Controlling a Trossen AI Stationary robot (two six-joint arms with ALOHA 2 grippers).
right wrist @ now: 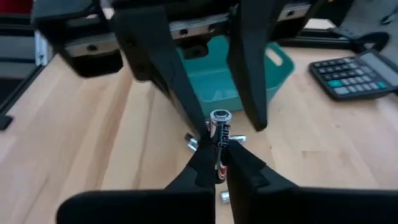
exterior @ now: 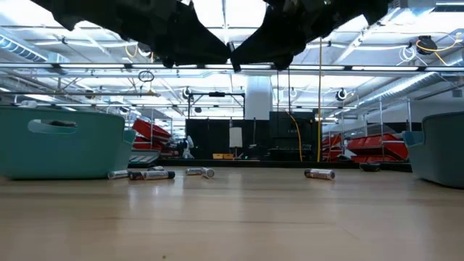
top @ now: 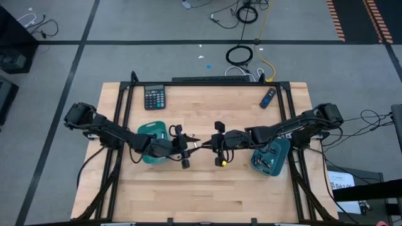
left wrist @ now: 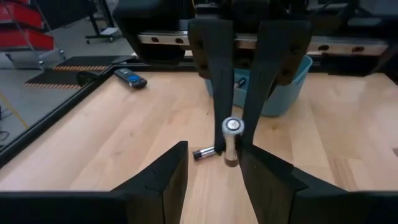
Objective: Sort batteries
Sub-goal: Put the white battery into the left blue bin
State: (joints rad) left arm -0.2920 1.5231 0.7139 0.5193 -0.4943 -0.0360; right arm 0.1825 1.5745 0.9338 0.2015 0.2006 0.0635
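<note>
A silvery battery with dark lettering is held upright above the table's middle, between the two grippers. My right gripper is shut on it. My left gripper faces it, open, with one finger on either side of the battery; I see no touch. Several more batteries lie on their sides on the wood. A teal tray sits under the left arm, and a second one under the right arm. My right gripper pinches the battery between its two fingers around the middle of its length. The fingers come level from the table's right and lie across the battery. The battery is lifted clear, upright, and one end points up.
A black calculator lies near the far edge, left of centre. A dark blue remote-like stick lies at the far right. A black frame rail runs along the far edge. Bare wood stretches along the near side.
</note>
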